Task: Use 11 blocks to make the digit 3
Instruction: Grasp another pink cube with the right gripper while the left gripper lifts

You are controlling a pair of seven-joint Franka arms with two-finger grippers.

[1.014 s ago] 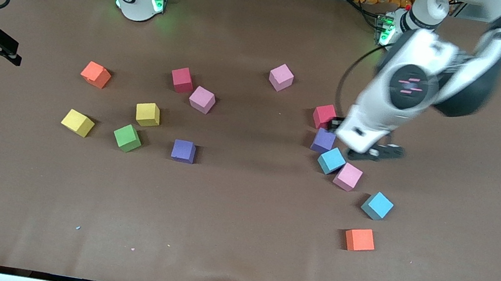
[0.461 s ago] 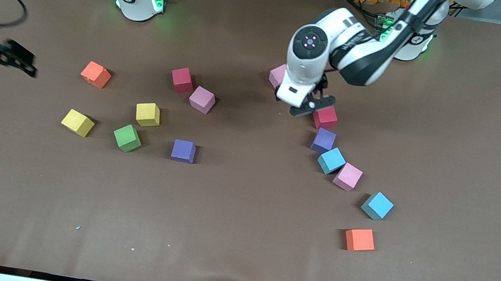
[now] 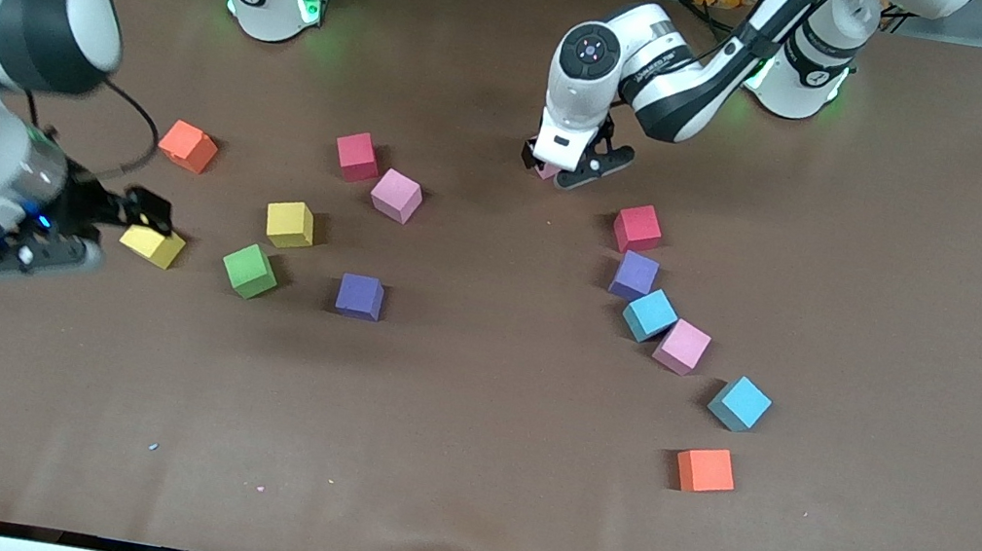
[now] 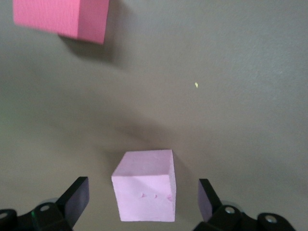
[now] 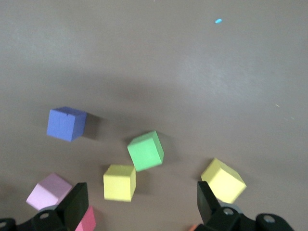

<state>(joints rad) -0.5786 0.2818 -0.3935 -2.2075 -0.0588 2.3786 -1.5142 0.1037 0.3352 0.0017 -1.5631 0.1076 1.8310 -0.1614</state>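
left pincer straddled a pink block, jaws wide, gripping nothing; the front view mostly hid it. right pincer, open and empty, hung by a yellow block.

No text, label, brand, number or sign can be read anywhere here.

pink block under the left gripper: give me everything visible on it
The pink block is a light pink matte cube, foam by the look, with a few small nicks on one face. It sits flat on the brown table, apart from the other blocks; its closest neighbour is a crimson block, nearer the front camera. The left gripper is low over it, fingers open on either side with gaps, not touching. From the front it is mostly hidden.
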